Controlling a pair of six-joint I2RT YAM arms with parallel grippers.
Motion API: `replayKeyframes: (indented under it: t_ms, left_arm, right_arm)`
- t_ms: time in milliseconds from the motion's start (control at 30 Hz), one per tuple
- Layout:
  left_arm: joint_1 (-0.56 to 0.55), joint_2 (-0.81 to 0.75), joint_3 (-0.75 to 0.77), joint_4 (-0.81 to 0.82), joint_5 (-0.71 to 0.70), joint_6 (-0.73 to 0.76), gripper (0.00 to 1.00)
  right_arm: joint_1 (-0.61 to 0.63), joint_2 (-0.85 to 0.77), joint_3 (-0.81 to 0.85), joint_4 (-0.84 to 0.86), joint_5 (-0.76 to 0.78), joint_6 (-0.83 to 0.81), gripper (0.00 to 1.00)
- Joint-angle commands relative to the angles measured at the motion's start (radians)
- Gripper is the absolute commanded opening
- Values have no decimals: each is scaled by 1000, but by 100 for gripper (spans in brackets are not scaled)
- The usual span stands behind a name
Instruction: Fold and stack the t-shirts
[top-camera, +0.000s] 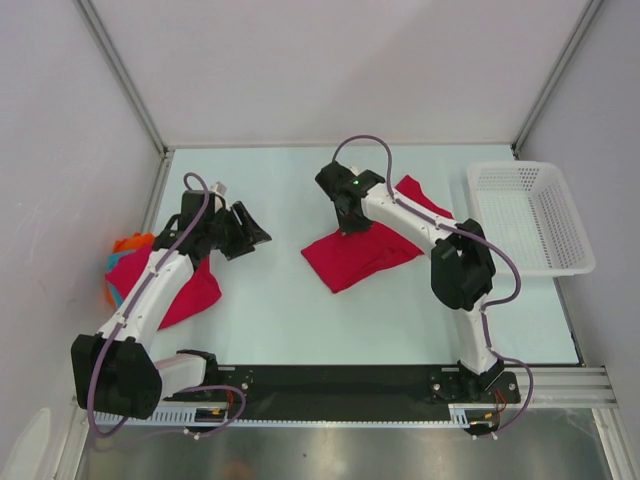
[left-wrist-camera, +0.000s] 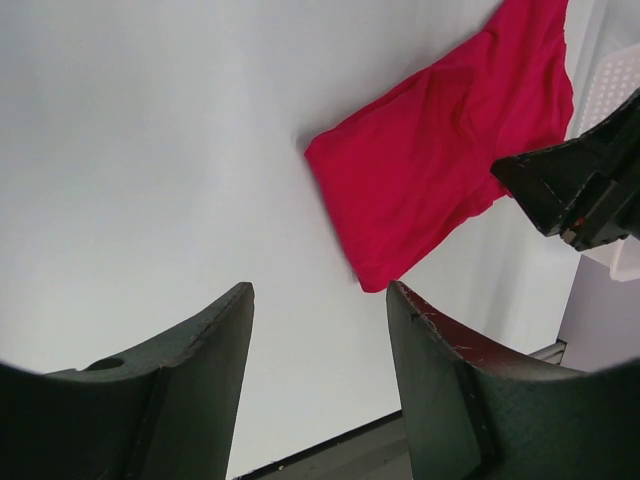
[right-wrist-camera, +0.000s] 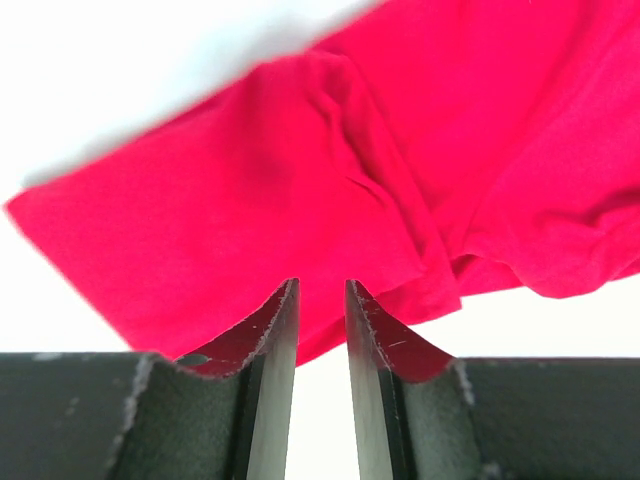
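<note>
A crimson t-shirt (top-camera: 352, 257) lies partly folded in the middle of the table, one end trailing back right. My right gripper (top-camera: 350, 218) hovers over its back edge. In the right wrist view this gripper (right-wrist-camera: 322, 290) has its jaws a narrow gap apart with nothing between them, and the t-shirt (right-wrist-camera: 250, 190) lies rumpled just beyond the tips. My left gripper (top-camera: 248, 230) stands open left of that shirt, over bare table. From the left wrist view the open gripper (left-wrist-camera: 320, 295) faces the shirt (left-wrist-camera: 440, 170). A second crimson t-shirt (top-camera: 178, 292) lies at the left under my left arm.
Small orange (top-camera: 128, 243) and teal (top-camera: 111, 268) garments sit at the table's left edge beside the second shirt. A white mesh basket (top-camera: 530, 215) stands at the right edge. The right arm's gripper body (left-wrist-camera: 585, 185) shows in the left wrist view.
</note>
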Motion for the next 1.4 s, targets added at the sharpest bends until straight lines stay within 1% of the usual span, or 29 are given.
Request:
replayKeyframes:
  t_ms: [0, 167, 400, 667, 900, 1367]
  left_arm:
    - [9, 2, -4, 31, 19, 34, 61]
    - [13, 5, -2, 30, 17, 42, 61]
    - [18, 22, 7, 28, 14, 48, 61]
    - [19, 46, 16, 27, 3, 53, 61]
    - [19, 62, 27, 25, 3, 54, 61]
    - [21, 63, 22, 22, 5, 59, 61]
  right_arm:
    - [11, 41, 88, -31, 2, -16, 30]
    - [8, 104, 122, -36, -35, -27, 31]
    - [-28, 163, 142, -7, -98, -53, 30]
    - [-84, 236, 225, -2, -85, -105, 30]
    - [-123, 295, 295, -7, -107, -105, 30]
    - [-124, 278, 307, -18, -82, -114, 30]
